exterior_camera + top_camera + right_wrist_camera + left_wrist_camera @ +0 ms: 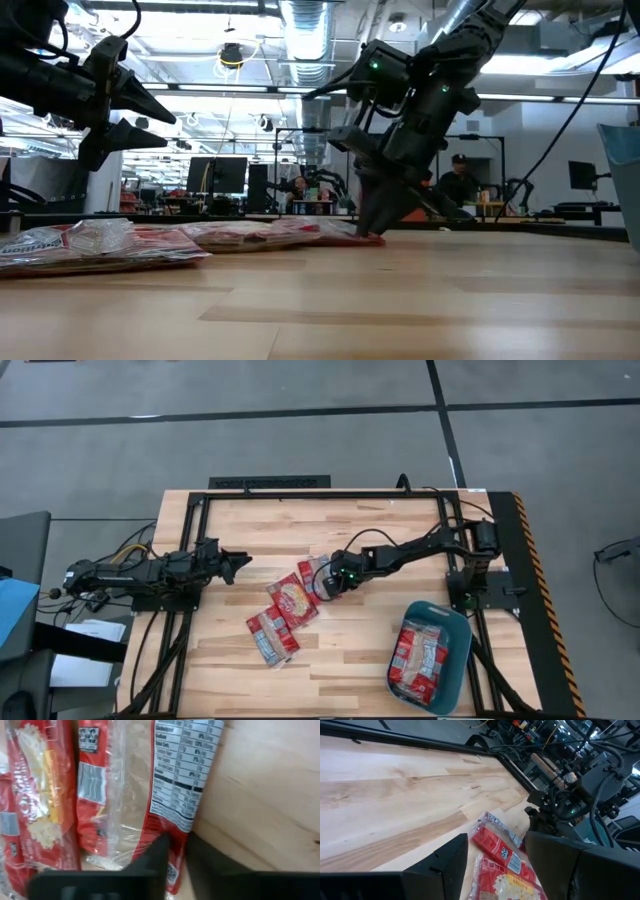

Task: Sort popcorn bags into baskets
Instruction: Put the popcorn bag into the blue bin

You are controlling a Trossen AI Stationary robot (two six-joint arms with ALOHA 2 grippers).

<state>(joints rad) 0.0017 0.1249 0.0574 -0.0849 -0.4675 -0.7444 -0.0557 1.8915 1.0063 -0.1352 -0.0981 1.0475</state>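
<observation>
Three popcorn bags lie loose on the wooden table (400, 650): one near the middle (314, 575), one just beside it toward the front edge (292, 600), and one nearer the front edge still (272, 636). There is one teal basket (456, 650), by the table's front right corner, and at least two more popcorn bags (419, 658) lie inside it, though the exact number there cannot be told. Two arms work over the table, so two grippers: the left gripper (238, 563) and the right gripper (330, 582).
</observation>
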